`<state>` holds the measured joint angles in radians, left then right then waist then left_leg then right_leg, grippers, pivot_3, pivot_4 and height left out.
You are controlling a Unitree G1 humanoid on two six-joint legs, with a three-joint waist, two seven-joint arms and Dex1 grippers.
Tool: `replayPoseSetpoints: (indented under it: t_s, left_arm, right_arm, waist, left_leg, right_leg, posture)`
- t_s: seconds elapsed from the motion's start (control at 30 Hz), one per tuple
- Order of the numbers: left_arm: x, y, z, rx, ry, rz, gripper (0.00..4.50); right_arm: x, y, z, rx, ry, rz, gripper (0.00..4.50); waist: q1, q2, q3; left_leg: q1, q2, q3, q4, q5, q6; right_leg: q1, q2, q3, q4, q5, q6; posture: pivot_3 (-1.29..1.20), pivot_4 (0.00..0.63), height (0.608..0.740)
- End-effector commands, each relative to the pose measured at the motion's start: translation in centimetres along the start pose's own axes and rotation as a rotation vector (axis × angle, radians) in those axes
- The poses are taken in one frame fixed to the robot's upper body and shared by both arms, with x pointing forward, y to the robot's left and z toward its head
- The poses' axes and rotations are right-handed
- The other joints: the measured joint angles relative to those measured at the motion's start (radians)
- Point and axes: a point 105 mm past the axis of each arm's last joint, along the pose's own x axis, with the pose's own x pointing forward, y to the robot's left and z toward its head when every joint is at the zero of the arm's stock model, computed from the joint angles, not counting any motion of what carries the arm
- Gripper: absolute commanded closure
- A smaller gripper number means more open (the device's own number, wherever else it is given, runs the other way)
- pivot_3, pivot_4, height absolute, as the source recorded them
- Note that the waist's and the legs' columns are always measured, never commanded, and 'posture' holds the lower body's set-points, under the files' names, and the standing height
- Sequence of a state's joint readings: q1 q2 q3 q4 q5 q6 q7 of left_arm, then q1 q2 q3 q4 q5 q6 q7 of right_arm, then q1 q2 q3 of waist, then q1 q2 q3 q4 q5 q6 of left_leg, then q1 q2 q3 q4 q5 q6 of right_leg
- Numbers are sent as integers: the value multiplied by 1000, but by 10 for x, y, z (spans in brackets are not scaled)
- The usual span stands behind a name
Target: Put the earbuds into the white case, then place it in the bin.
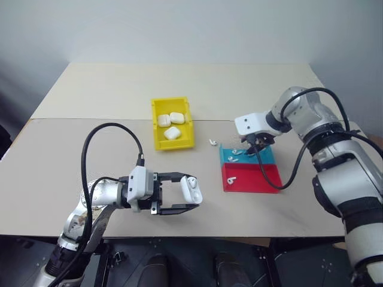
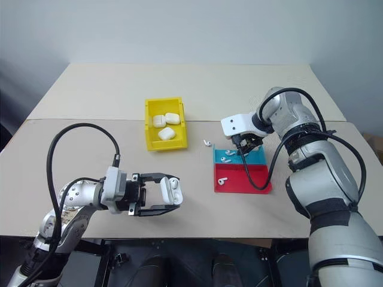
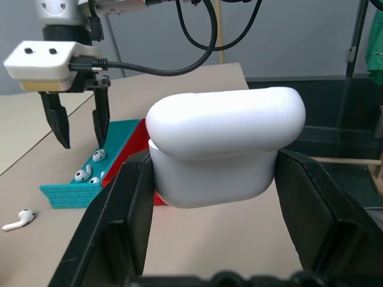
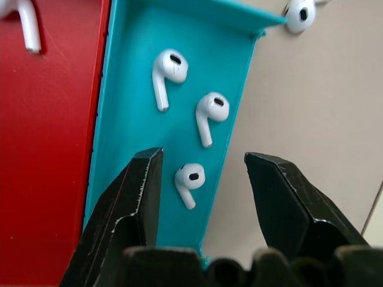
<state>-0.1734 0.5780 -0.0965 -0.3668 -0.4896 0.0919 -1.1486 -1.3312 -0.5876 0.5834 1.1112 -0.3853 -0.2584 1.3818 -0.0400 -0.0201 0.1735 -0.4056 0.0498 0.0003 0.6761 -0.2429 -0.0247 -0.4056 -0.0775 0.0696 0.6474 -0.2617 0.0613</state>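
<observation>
My left gripper is shut on the white case, held level near the table's front edge with its lid wide open. Three earbuds lie in the teal half of a tray. My right gripper hangs open just above them, pointing steeply down, with one earbud below the gap between its fingers. Another earbud lies in the red half. One more rests on the table beside the tray. The yellow bin stands at mid-table, left of the tray.
Three white cases lie inside the bin. The red and teal tray sits right of centre. Black cables loop off both wrists. A seam runs across the tabletop under the bin's middle.
</observation>
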Motion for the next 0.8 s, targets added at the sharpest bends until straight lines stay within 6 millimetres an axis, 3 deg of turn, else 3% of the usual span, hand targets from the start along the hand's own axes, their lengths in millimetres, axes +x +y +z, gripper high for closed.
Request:
replayPoseSetpoints:
  t_s: [0.03, 0.7, 0.8]
  left_arm:
    - [3, -4, 9, 34, -21, 0, 1763]
    - [5, 2, 11, 43, -22, 14, 1763]
    - [4, 2, 10, 44, -21, 15, 1763]
  right_arm:
    - [-9, -6, -1, -17, 19, -19, 1859]
    - [3, -5, -7, 13, 48, -27, 1859]
    - [4, -6, -5, 9, 44, -34, 2414]
  waist:
    - [-2, 1, 1]
    - [-4, 3, 2]
    - [-5, 3, 2]
  left_leg:
    - [0, 0, 0, 0, 0, 0]
    - [0, 0, 0, 0, 0, 0]
    - [0, 0, 0, 0, 0, 0]
  right_leg:
    - [0, 0, 0, 0, 0, 0]
    - [0, 0, 0, 0, 0, 0]
    - [0, 0, 0, 0, 0, 0]
  posture:
    - [0, 150, 740]
    - [0, 150, 740]
    - [0, 150, 740]
